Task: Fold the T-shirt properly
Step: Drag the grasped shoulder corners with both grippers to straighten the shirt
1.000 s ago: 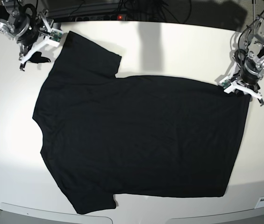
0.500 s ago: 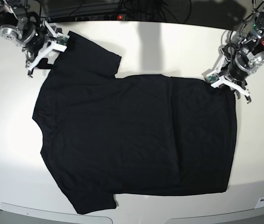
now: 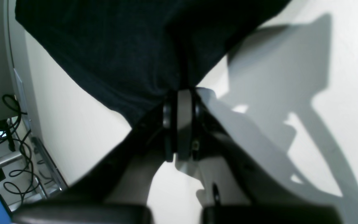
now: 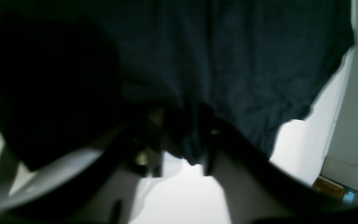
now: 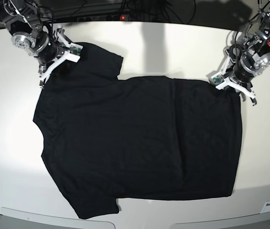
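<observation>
1. The left pincer (image 3: 179, 102) is clamped on the hem corner of the black T-shirt (image 5: 139, 143), at the far right of the base view.
2. The right pincer (image 4: 179, 130) sits over the far sleeve with cloth bunched between its fingers; whether it grips is unclear.
3. The T-shirt lies spread flat, plain side up, on the white table (image 5: 182, 47), collar end toward the right pincer.

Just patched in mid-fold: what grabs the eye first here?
A large black T-shirt lies spread nearly flat across the white table, plain side up, collar end toward the base view's left. The left gripper pinches the far hem corner; the right gripper sits at the far sleeve, cloth between its jaws.
</observation>
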You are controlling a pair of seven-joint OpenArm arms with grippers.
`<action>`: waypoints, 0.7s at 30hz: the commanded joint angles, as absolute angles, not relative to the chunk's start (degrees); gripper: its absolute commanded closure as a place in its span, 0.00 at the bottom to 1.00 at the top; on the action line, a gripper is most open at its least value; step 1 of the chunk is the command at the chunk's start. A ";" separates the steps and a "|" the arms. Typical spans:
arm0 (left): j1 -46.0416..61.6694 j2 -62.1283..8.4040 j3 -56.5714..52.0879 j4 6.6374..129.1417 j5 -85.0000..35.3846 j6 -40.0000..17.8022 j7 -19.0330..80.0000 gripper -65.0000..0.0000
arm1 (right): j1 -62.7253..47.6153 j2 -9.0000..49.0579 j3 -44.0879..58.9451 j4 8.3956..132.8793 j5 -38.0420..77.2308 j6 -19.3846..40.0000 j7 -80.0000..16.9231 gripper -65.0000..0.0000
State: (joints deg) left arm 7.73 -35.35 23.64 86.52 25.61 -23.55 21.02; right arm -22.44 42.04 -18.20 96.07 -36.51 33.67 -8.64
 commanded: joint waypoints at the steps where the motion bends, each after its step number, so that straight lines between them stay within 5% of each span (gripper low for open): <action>1: 7.75 -35.92 23.62 86.83 24.80 -25.06 21.17 1.00 | -22.55 42.70 -18.06 96.47 -36.45 34.11 -8.69 0.90; 2: 7.75 -35.94 23.62 86.83 23.99 -25.04 21.17 1.00 | -22.55 42.72 -18.02 96.47 -36.25 33.39 -9.13 0.99; 7: 7.81 -36.40 23.62 86.96 15.05 -24.77 20.53 1.00 | -22.61 43.24 -17.54 97.34 -28.05 28.10 -14.94 1.00; 15: 13.43 -43.90 23.62 95.07 -0.23 -21.47 20.58 1.00 | -29.32 46.68 -8.43 106.00 -14.85 29.28 -15.70 1.00; 21: 18.02 -46.89 23.59 98.00 -0.60 -17.67 21.45 1.00 | -38.41 46.63 0.80 113.16 -10.02 33.08 -16.08 1.00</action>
State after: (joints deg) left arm 18.09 -45.87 23.97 97.19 -0.49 -17.93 21.47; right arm -38.37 45.69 0.40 112.46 -10.37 33.23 -16.56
